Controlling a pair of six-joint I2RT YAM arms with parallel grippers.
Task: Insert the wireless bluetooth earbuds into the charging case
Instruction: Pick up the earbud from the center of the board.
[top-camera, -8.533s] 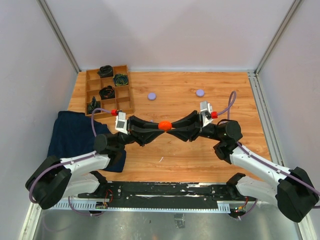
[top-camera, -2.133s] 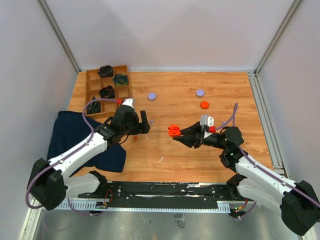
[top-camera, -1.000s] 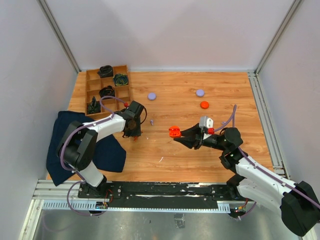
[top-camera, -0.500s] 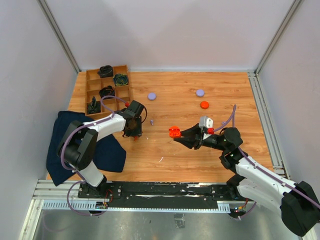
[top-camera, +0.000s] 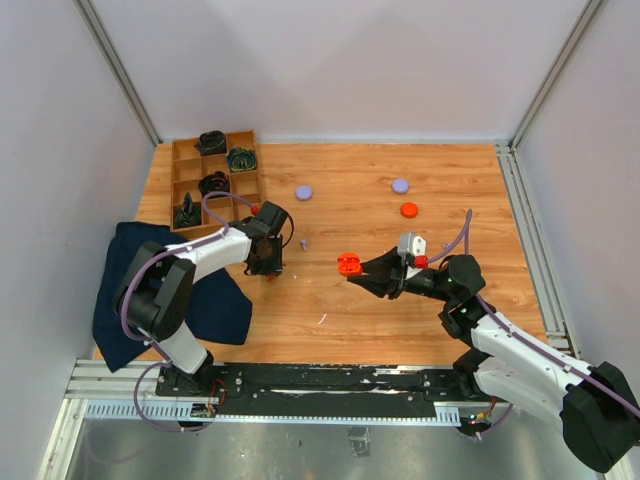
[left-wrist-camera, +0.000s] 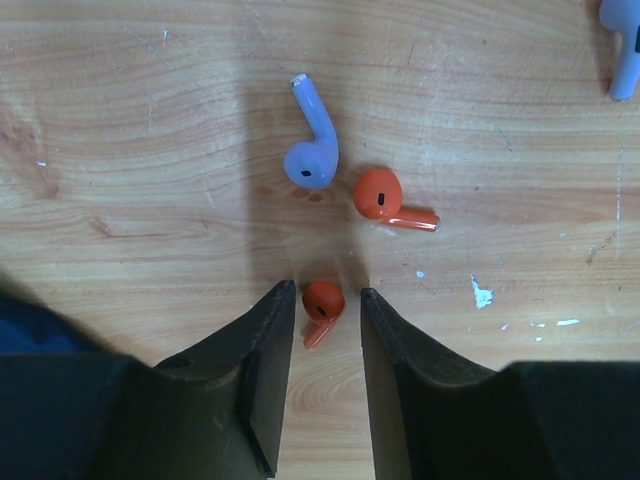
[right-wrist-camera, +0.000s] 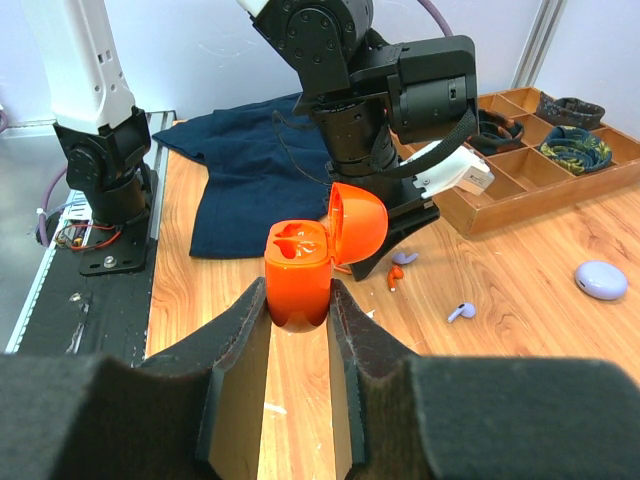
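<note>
Several earbuds lie on the wooden table under my left gripper (left-wrist-camera: 325, 292). One orange-red earbud (left-wrist-camera: 323, 300) sits between its fingertips with a small gap on each side, so the gripper is open around it. A second orange-red earbud (left-wrist-camera: 385, 195) and a lavender earbud (left-wrist-camera: 312, 160) lie just beyond, and another lavender one (left-wrist-camera: 625, 50) farther right. My right gripper (right-wrist-camera: 298, 290) is shut on the orange charging case (right-wrist-camera: 298, 275), held upright above the table with its lid open and both sockets showing. In the top view the case (top-camera: 348, 263) is right of the left gripper (top-camera: 268, 268).
A wooden compartment tray (top-camera: 215, 180) with black coiled bundles stands at the back left. A dark blue cloth (top-camera: 150, 275) lies at the left edge. Two lavender discs (top-camera: 303, 192) (top-camera: 400, 185) and an orange disc (top-camera: 408, 209) lie farther back.
Two seconds ago the left arm was still swinging in; it now points down over the earbuds. Over the last second nothing has visibly moved. The right gripper keeps holding the open case.
</note>
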